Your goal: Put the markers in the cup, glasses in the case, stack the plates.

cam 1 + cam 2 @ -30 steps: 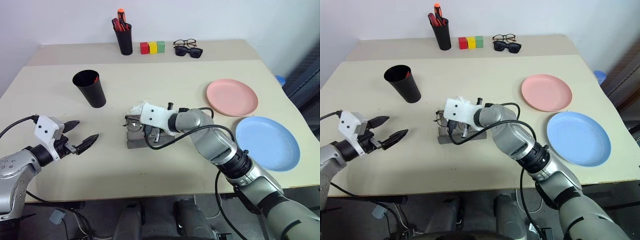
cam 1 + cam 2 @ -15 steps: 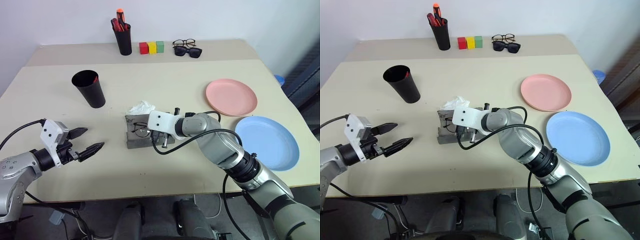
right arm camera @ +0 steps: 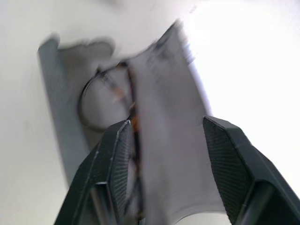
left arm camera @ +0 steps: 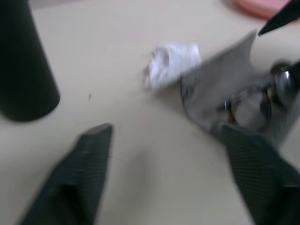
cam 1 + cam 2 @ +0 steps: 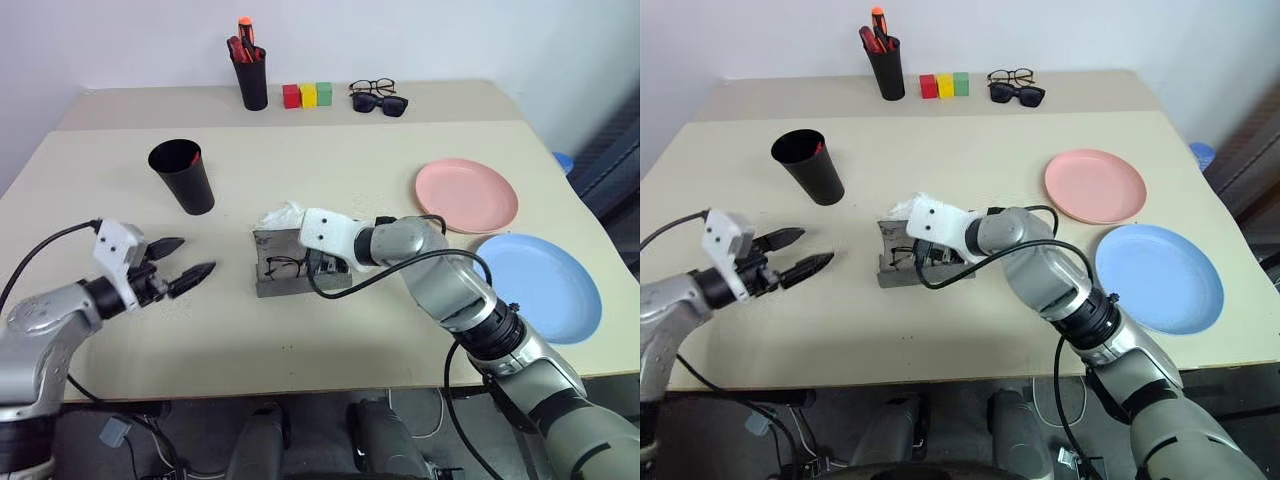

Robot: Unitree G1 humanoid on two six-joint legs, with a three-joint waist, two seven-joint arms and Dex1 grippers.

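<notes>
In the middle of the frame the glasses lie inside the open grey case on the tabletop. The right claw hangs just above it, fingers apart, holding nothing as far as the blur shows. The left claw, also spread and empty, hovers at the lower left, below the black cup.

A lab-like test room: a plain beige worktop against a bare white wall, with coloured blocks lined up well beyond the hands.
</notes>
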